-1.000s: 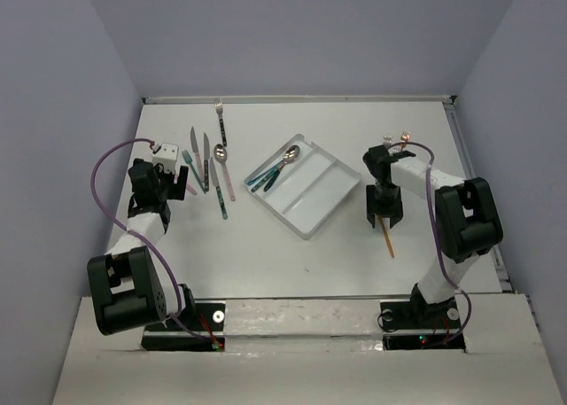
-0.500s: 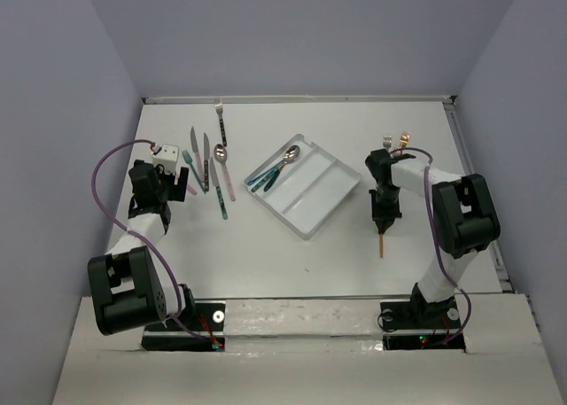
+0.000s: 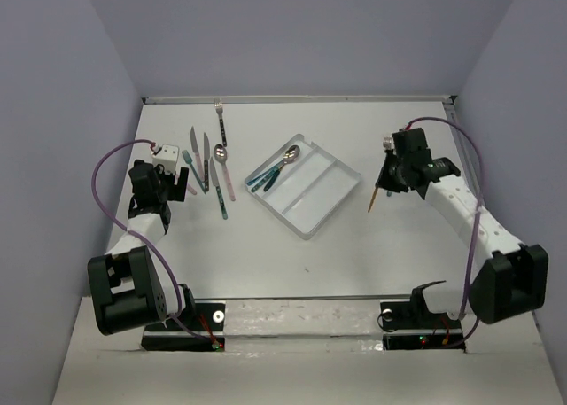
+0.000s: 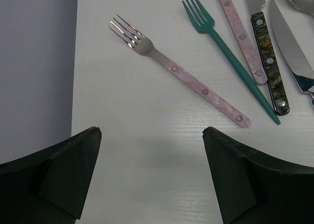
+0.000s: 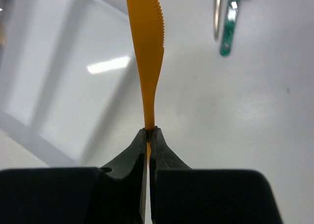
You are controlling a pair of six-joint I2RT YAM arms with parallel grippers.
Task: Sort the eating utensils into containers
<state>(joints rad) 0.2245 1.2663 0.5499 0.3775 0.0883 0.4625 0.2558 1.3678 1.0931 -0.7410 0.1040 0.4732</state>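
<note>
The right hand (image 3: 387,185) is pinched shut on the narrow end of the orange knife (image 3: 374,197). It holds the knife, apparently lifted, over the tabletop (image 3: 354,245) between the tray (image 3: 323,188) and the right edge. The hold looks slight. In the right wrist view the fingers (image 5: 130,158) nip only the thin end, so the knife could swing, slip free on the way across, or catch the tray's rim and end up lying over a divider.

That thin grip cannot be made out from above. The top view shows instead that the tray lies slantwise mid-tabletop, with a spoon (image 3: 290,155) and teal-handled pieces in its far-left compartment only.

Near the left edge the left hand (image 4: 152,133) is spread wide and empty. Its camera alone shows clearly a pink fork (image 4: 181,74) and a teal fork (image 4: 236,62) just beyond it.
</note>
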